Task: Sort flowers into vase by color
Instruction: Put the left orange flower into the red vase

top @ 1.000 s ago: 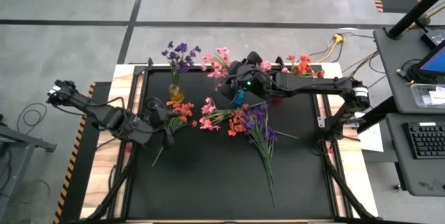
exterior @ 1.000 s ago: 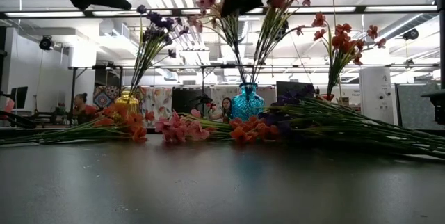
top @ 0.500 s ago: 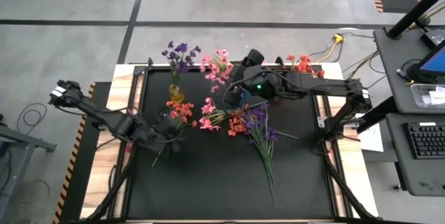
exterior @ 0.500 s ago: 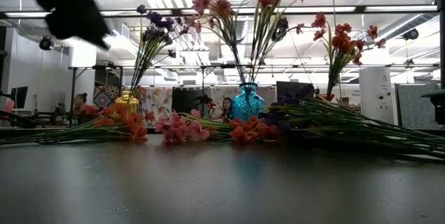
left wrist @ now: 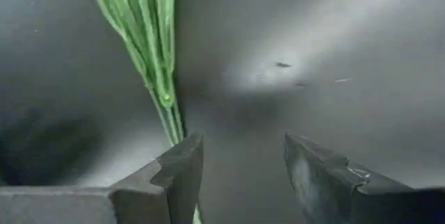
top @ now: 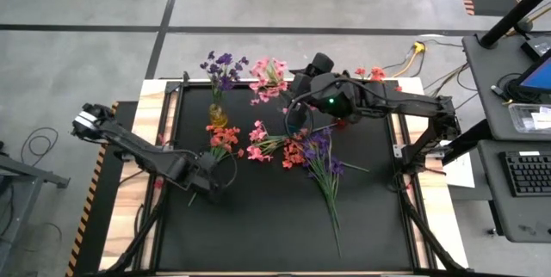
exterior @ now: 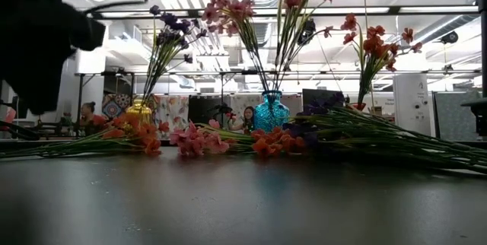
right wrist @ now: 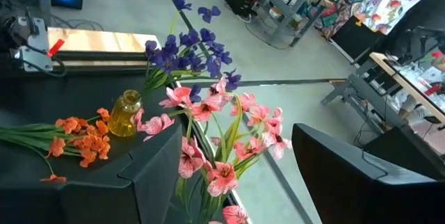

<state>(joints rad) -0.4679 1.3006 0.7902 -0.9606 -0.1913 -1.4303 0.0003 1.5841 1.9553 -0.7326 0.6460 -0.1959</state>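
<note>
A coral-red sprig (top: 222,138) lies on the black mat, its green stem (left wrist: 161,78) running toward the near-left. My left gripper (top: 209,186) (left wrist: 240,161) is open, low over that stem, which passes just beside one finger (left wrist: 182,172); whether they touch, I cannot tell. My right gripper (top: 294,105) (right wrist: 236,175) is open, above the blue vase (exterior: 271,112), in which pink sprigs (top: 269,74) (right wrist: 222,147) stand by their stems. The yellow vase (top: 217,115) holds purple sprigs (top: 222,64). Coral-red sprigs (top: 372,77) stand at the far right.
Loose pink (top: 256,144), coral (top: 294,150) and purple (top: 320,152) sprigs lie mid-mat, with long stems (top: 332,217) reaching toward the near edge. The near half of the mat (top: 258,234) is otherwise bare. In the low view, people sit in the room behind.
My right gripper has risen out of the low view and drawn back toward the far right, leaving the pink sprigs standing in the blue vase. My left gripper has moved toward the near right along the coral-red sprig's stem and has come down toward the mat.
</note>
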